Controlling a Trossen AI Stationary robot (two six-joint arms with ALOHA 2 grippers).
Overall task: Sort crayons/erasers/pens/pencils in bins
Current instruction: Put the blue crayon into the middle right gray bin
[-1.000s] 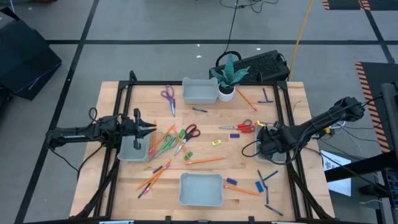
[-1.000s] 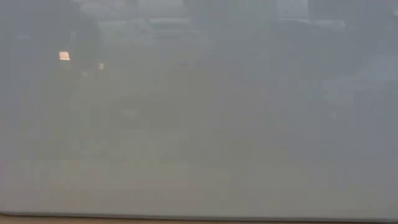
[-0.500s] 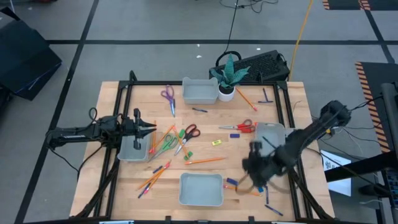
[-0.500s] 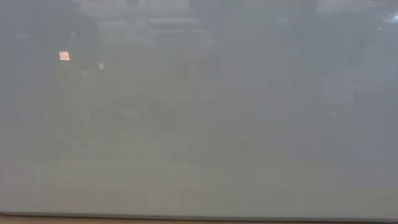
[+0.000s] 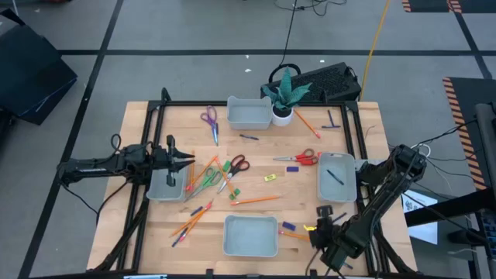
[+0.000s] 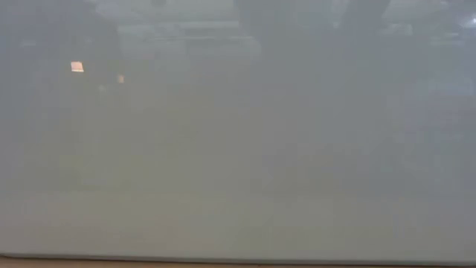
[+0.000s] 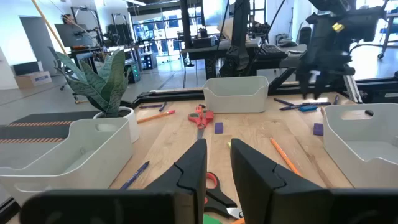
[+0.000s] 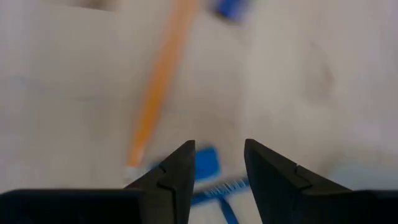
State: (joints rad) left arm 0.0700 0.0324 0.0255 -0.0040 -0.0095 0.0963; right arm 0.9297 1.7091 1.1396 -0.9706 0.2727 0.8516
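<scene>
Right pincer (image 8: 219,163) narrow, empty, low over blue eraser (image 8: 205,164) beside pencil (image 8: 158,81); risk: nudging eraser or catching pencil. Left pincer (image 7: 217,163) narrow, waiting.

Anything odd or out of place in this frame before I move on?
Yes: the low view is a blank grey haze, showing nothing of the table. Otherwise, orange pencils, scissors and small erasers lie scattered on the wooden table, unsorted.

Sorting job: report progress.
Done: one dark blue pen lies in the right light-grey plastic bin. In hand: nothing; the open right gripper hovers over a blue eraser. Left: orange pencils and more lie loose; the open left gripper waits.
</scene>
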